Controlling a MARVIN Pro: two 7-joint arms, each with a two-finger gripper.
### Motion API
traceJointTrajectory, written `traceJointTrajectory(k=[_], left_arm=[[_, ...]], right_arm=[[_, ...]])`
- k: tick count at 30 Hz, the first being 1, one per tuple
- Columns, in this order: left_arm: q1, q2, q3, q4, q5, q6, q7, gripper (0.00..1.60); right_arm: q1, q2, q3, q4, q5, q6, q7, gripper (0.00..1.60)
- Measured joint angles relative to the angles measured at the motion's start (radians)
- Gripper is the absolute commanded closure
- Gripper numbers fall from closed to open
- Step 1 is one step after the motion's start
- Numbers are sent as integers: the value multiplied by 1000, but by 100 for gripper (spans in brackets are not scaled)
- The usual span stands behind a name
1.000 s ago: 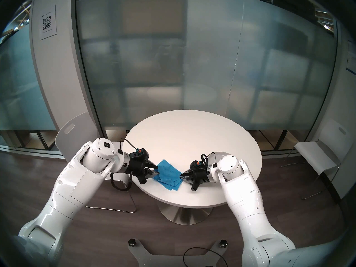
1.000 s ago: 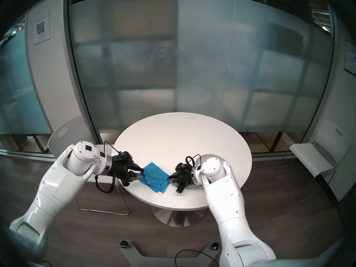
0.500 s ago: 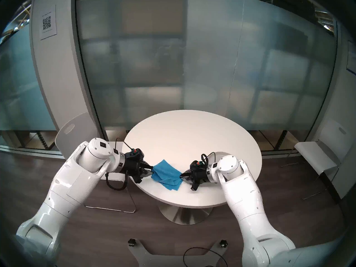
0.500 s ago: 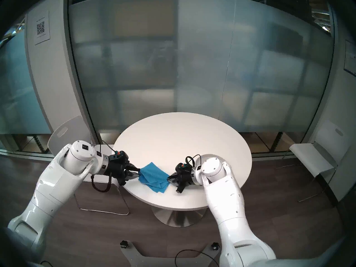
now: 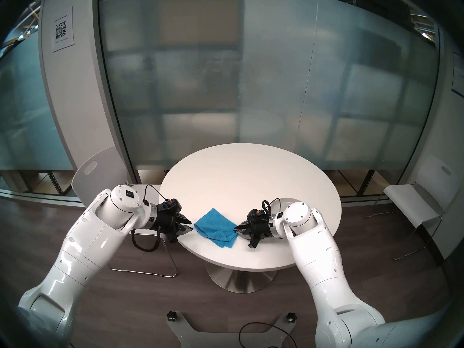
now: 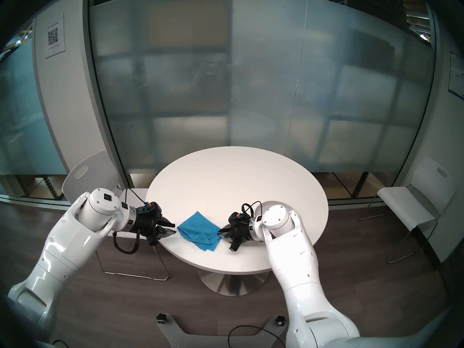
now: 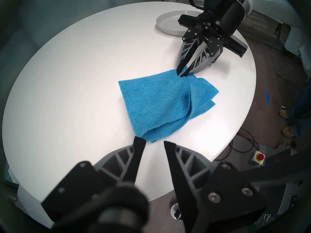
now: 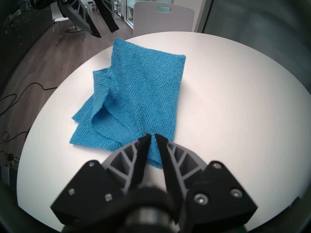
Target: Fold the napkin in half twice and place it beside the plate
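The blue napkin (image 5: 216, 225) (image 6: 197, 227) lies folded and rumpled on the round white table (image 5: 251, 176), its layers splayed at the near right side (image 7: 156, 103) (image 8: 143, 86). My right gripper (image 5: 235, 230) (image 6: 219, 231) (image 7: 180, 74) (image 8: 152, 136) is shut on the napkin's right corner, low on the table. At the table's left edge my left gripper (image 5: 191, 227) (image 6: 174, 228) (image 7: 153, 141) (image 8: 106, 32) stands open and empty, just short of the napkin's left corner. The light-grey plate (image 7: 170, 20) (image 5: 286, 201) (image 6: 263, 205) sits behind my right wrist, mostly hidden in the head views.
A white chair (image 5: 98, 169) stands against the table's left side and another (image 5: 411, 201) to the right. A frosted glass wall runs behind the table. On the floor lie cables and a red stop button (image 7: 260, 157).
My left gripper let go of the napkin's left corner and drew back left to the table's edge. That corner still bulges up off the table. The right gripper kept its hold and did not move.
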Motion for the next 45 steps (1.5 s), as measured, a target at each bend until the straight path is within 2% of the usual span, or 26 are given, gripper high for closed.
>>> traceJointTrajectory(k=[11, 17, 18, 19, 34, 45], left_arm=[[-39, -43, -16, 16, -22, 2, 34, 83], [-84, -90, 34, 32, -23, 14, 52, 119], [-90, -97, 42, 38, -22, 14, 55, 153], [-94, -103, 49, 45, -22, 14, 58, 160], [-154, -163, 128, 153, 7, -21, 97, 160], [-190, -192, 158, 245, 42, -59, 129, 160]], right_arm=[[4, -2, 0, 7, 0, 0, -4, 94], [5, -4, 0, 9, 0, 0, -7, 93], [5, -4, 0, 9, 0, 0, -7, 93], [5, -4, 0, 10, 0, 0, -7, 93], [16, -6, 1, 25, 2, -1, -5, 93], [24, -7, 2, 36, 3, -1, -2, 93]])
